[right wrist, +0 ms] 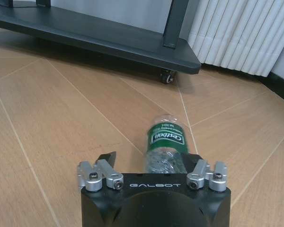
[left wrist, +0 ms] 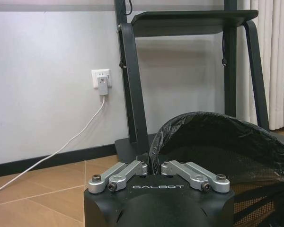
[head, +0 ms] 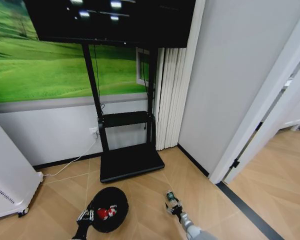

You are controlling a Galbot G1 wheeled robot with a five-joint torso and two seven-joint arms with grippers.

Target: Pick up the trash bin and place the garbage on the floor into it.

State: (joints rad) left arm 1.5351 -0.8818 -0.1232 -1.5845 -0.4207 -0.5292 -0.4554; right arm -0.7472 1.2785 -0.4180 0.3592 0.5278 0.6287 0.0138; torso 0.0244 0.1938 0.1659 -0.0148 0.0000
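Right gripper is seen low over the floor, fingers spread wide, with the clear bottle lying on its side between them and not yet pinched. A slip is judged possible: the bottle is round and could roll away over the smooth wood floor if the fingers meet it off-centre.

Left gripper is clamped on the near rim of the trash bin, fingers pressed together on the liner edge. The thin liner might pull loose under load.

Inside the bin, the two red-and-white pieces are seen.

Beyond stand the TV-stand base and wall.
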